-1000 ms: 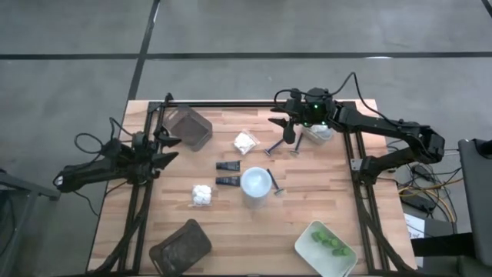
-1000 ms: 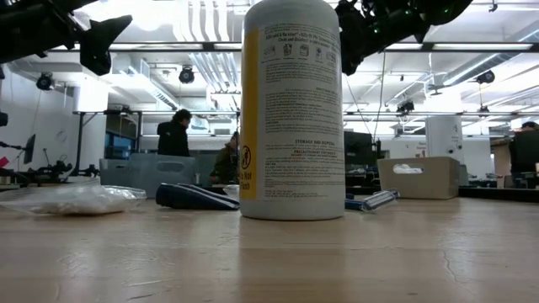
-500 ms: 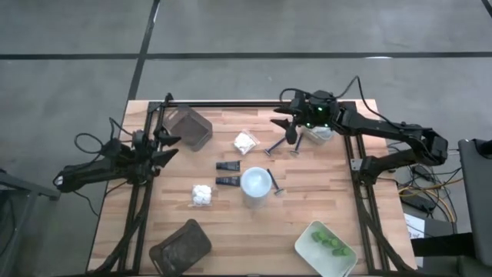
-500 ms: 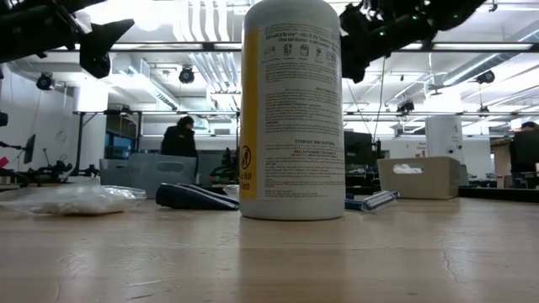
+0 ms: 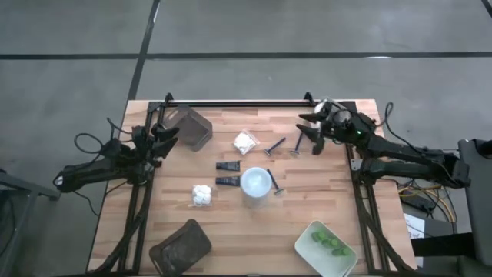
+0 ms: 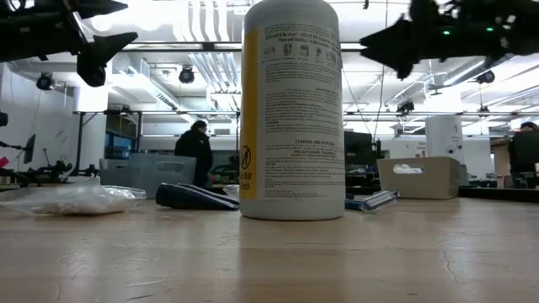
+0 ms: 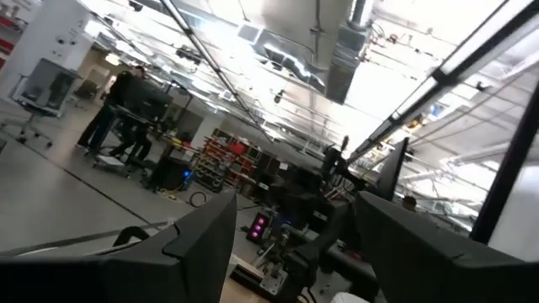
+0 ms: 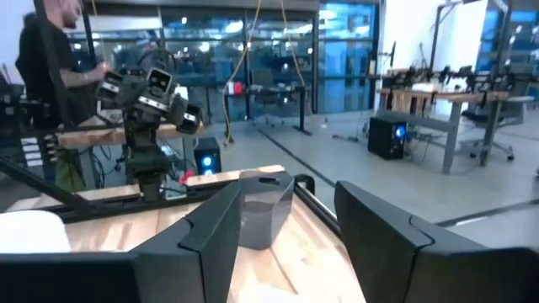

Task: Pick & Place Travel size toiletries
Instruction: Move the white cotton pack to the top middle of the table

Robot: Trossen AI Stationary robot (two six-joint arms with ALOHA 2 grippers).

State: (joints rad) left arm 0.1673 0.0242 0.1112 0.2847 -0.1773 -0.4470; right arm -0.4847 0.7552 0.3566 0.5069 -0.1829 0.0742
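Note:
The white bottle [image 5: 256, 182] stands upright on its base mid-table, white cap up; in the low view the bottle [image 6: 292, 109] fills the middle. Two white packets [image 5: 245, 142] [image 5: 202, 194], two dark tubes [image 5: 227, 165] [image 5: 227, 181] and three razors [image 5: 274, 145] [image 5: 296, 146] [image 5: 274, 182] lie flat around it. Green pieces [image 5: 329, 242] lie in a pale tray. My right gripper [image 5: 311, 139] hangs open above the table's far right part, beside a razor. My left gripper [image 5: 164, 138] hovers open at the left edge near a dark tray [image 5: 188, 127].
A second dark brown tray [image 5: 181, 244] sits at the near left and the pale tray [image 5: 307, 248] at the near right corner. A black rail [image 5: 238, 104] runs along the far edge. People stand in the room beyond the table [image 6: 195, 150].
My right gripper has drawn back from above the razors toward the table's right edge and turned, its arm swinging to the right. My left gripper has shifted slightly toward the far edge. No toiletry has moved.

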